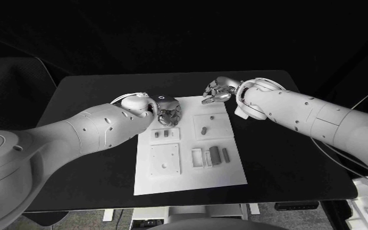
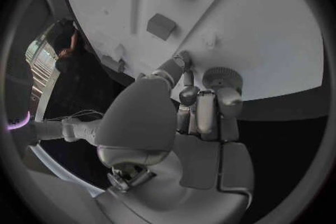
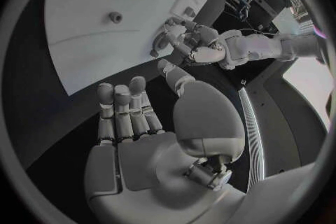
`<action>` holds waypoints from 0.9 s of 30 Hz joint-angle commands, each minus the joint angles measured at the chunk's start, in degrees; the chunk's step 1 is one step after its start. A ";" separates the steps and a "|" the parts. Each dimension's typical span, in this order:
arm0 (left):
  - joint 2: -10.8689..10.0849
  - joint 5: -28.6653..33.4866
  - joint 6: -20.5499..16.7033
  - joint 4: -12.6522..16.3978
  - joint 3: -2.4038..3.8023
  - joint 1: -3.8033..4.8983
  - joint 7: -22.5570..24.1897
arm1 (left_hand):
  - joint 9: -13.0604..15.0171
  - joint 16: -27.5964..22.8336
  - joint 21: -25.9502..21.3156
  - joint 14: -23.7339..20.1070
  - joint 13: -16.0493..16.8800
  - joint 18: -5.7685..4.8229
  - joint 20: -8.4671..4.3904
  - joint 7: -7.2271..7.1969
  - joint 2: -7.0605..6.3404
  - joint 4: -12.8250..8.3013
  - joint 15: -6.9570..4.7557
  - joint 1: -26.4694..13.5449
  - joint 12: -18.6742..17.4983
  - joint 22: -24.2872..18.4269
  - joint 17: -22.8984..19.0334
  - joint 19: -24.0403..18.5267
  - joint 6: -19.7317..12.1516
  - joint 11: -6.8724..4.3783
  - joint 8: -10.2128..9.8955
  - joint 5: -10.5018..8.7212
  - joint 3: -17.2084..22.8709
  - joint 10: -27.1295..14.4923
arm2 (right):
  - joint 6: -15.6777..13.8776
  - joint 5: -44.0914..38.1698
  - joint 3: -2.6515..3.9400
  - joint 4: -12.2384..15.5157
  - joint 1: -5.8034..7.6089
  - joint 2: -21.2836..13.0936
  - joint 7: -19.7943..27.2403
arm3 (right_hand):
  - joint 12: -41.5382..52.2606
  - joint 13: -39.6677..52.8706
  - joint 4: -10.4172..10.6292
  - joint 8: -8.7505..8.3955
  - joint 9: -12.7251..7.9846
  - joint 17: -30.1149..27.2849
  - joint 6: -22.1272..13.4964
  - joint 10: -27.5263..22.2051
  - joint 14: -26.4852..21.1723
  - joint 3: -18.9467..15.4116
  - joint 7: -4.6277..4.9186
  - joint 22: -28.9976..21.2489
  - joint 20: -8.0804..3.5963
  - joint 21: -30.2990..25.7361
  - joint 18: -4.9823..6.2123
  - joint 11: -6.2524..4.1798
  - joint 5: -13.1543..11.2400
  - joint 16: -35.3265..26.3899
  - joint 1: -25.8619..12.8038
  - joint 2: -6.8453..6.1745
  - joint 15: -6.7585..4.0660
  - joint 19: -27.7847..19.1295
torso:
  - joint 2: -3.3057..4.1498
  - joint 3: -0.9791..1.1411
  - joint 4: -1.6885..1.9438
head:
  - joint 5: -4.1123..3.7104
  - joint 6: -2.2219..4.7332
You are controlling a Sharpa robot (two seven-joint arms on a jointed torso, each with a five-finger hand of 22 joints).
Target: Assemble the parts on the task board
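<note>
Both hands empty: left hand [image 1: 168, 112] curled at board [image 1: 230, 174] top edge, right hand [image 1: 217, 92] spread above. Better to lower left slowly, pinch nearest part [image 1: 166, 133] squarely.

Bare tabletop [image 1: 92, 94] lies open on both flanks of the task board [image 1: 192, 179]. The left hand [image 1: 168, 112] crowds the board's far-left corner, the right hand [image 1: 217, 92] hangs just beyond its far edge; the near half is unobstructed.

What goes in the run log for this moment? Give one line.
left hand: over board top edge, holding nothing seen | right hand: open, beside board's far corner | parts: on board
</note>
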 commanded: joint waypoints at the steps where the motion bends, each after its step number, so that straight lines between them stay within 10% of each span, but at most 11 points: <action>1: 0.25 -0.41 0.35 -0.05 0.03 -0.02 -0.26 | 0.01 0.29 7.56 -0.34 -0.08 3.73 0.03 0.08 -0.48 -0.24 0.04 -0.12 0.25 0.09 1.98 0.57 0.26 -0.12 0.21 -0.05 0.23 0.02 | 0.23 -0.06 0.01 0.13 -0.01 0.04 0.32 | 0.27 -0.06 0.21 0.38 -0.04 -0.07 -0.24 -0.20 -0.10 0.11 0.24 -0.09 0.12 0.80 -0.31 0.01 0.36 0.24 -0.45 0.33 -0.08 -0.09 | -0.04 -0.01 0.01 | -0.07 -0.05; 27: 0.63 -0.36 1.64 -0.33 0.05 -0.21 -0.34 | 0.00 0.50 7.61 -0.31 -0.12 3.73 0.09 0.29 0.00 0.25 0.04 -0.56 0.35 0.24 1.85 0.67 0.24 -0.12 0.19 -0.05 0.59 0.11 | 0.12 -0.06 0.02 0.14 0.03 0.21 0.38 | 0.29 -0.07 0.22 0.39 -0.04 -0.07 -0.23 -0.18 -0.07 0.13 0.24 -0.09 0.11 0.82 -0.31 0.00 0.36 0.26 -0.49 0.33 -0.08 -0.06 | -0.06 0.02 0.02 | -0.07 -0.39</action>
